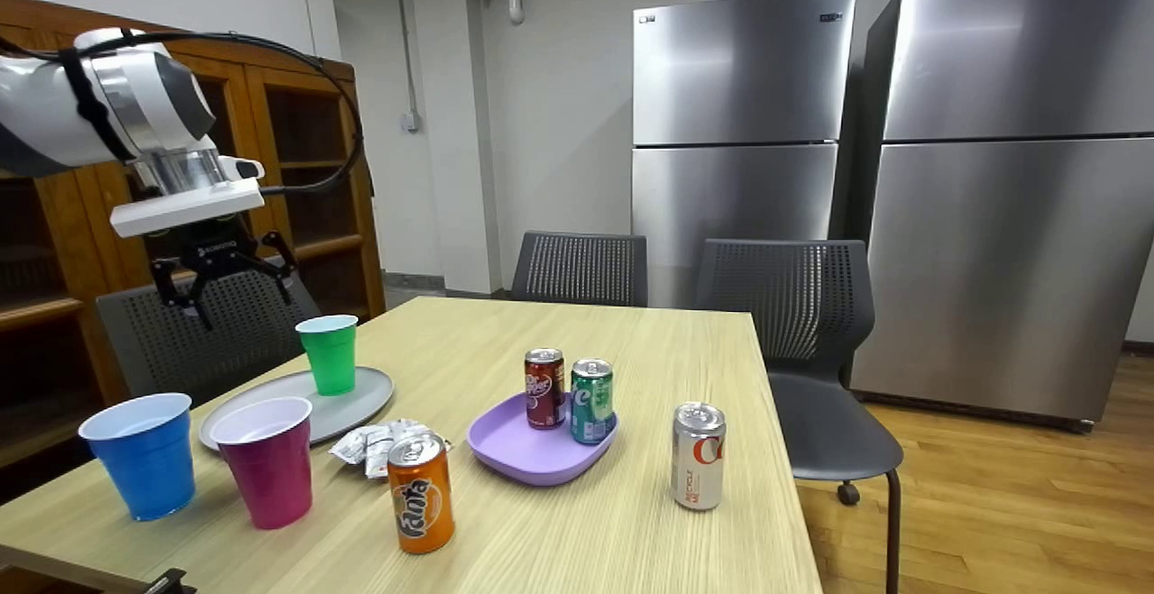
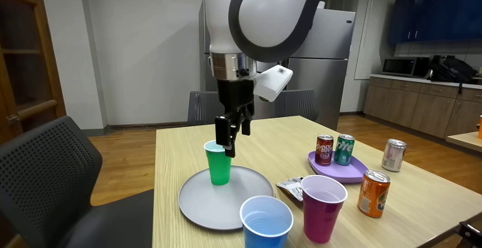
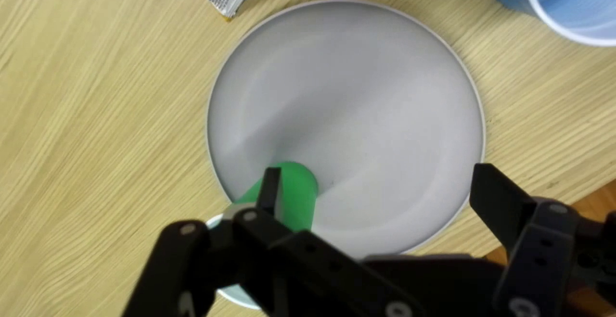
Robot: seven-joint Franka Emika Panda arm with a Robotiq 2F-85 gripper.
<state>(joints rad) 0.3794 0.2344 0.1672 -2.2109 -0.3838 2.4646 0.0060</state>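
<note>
Spread wide, my claw [image 3: 378,184] hangs above the wood-grain table [image 1: 667,342], its fingers [image 3: 503,204] well apart, with the gray plate [image 3: 385,115] showing between them in the wrist view. Nearest to me is the green plastic cup [image 1: 332,361], standing upright on that plate, off-center and close to the rim. One finger overlaps it in the wrist view, yet a gap shows between my claw and the cup in an exterior view.

Beside the plate stand a blue plastic cup [image 1: 151,470] and a magenta plastic cup [image 1: 270,475], both upright on the table and near each other. Silver foil packaging [image 1: 380,445] lies on the table between the plate and a purple tray [image 1: 527,459]. On that tray, a Dr Pepper can [image 1: 544,391] and a Sprite can [image 1: 592,405] stand upright, side by side. An orange Fanta can [image 1: 421,497] stands near the foil packaging, and a silver soda can [image 1: 698,459] marked "RECYCLE ME" stands off the tray, well apart from the cups.

Around the table I see dark perforated-back chairs [image 1: 580,269], and beyond them two stainless-steel refrigerators [image 1: 735,80] stand beside each other near the wall [image 1: 568,125].
</note>
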